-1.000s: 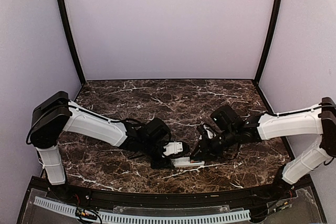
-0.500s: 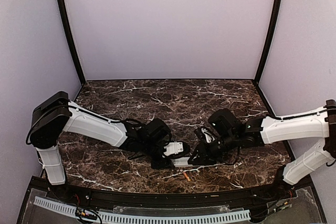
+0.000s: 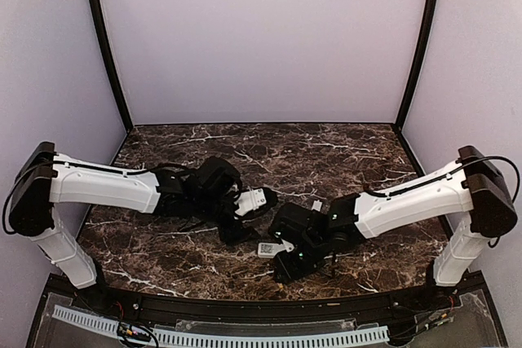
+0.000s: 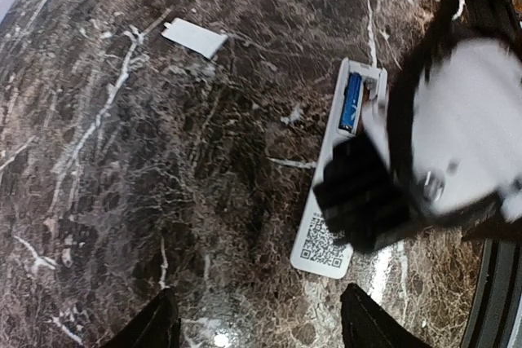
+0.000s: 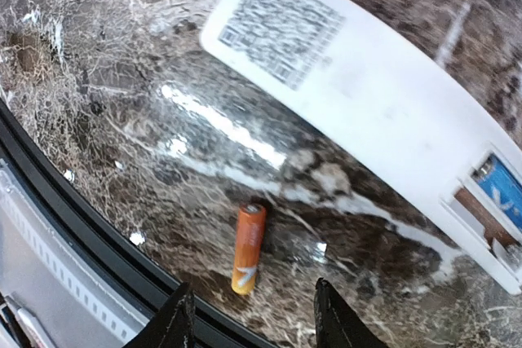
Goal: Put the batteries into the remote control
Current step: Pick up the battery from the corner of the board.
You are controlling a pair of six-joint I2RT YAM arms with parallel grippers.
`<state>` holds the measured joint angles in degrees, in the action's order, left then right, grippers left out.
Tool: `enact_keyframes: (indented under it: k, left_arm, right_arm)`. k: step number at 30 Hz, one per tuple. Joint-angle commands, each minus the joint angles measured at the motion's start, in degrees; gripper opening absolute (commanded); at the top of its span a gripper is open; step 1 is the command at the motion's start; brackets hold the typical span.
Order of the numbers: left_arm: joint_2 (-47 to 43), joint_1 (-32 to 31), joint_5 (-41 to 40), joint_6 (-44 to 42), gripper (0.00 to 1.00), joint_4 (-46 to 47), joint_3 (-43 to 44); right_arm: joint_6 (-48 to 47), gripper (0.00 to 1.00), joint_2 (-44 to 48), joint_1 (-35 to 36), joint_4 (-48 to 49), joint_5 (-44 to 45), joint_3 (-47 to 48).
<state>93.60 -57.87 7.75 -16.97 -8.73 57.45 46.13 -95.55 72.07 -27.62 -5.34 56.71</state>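
Observation:
The white remote control (image 5: 367, 112) lies back-up on the marble, its QR label (image 5: 281, 26) toward the left. A blue battery (image 5: 502, 193) sits in the open recess, also seen from the left wrist as the blue battery (image 4: 351, 102). An orange battery (image 5: 248, 248) lies loose on the table near the front rim. My right gripper (image 5: 253, 323) hovers open just over it, holding nothing. My left gripper (image 4: 261, 332) is open and empty, drawn back from the remote (image 4: 322, 250). From above, the right gripper (image 3: 284, 265) covers most of the remote (image 3: 266, 248) and hides the orange battery.
A small pale cover piece (image 4: 194, 37) lies flat on the marble beyond the remote, seen from above as the cover piece (image 3: 316, 205). The black front rim of the table (image 5: 81, 226) runs right beside the orange battery. My left gripper (image 3: 265, 201) sits left of the right wrist.
Both grippers opened. The left one let go of the remote and drew back. The right arm swung left and nearer the front edge, above the orange battery that dropped onto the table.

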Motion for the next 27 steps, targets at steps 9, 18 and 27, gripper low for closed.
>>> enact_keyframes:
  k: [9, 18, 27]
  left_arm:
    - [-13.30, 2.05, -5.62, 4.82, 0.70, -5.17, -4.47]
    - [-18.53, 2.19, -8.94, 4.78, 0.72, -6.99, -4.99]
    - [-24.37, 2.23, -9.13, 5.80, 0.72, -5.58, -7.50]
  right_arm:
    - [-5.92, 0.44, -15.02, 4.40, -15.61, 8.74, 17.26]
    - [-6.72, 0.17, -20.40, 5.81, -23.58, 10.07, 23.19]
    - [-17.80, 0.00, -15.84, 4.14, -21.85, 5.88, 24.89]
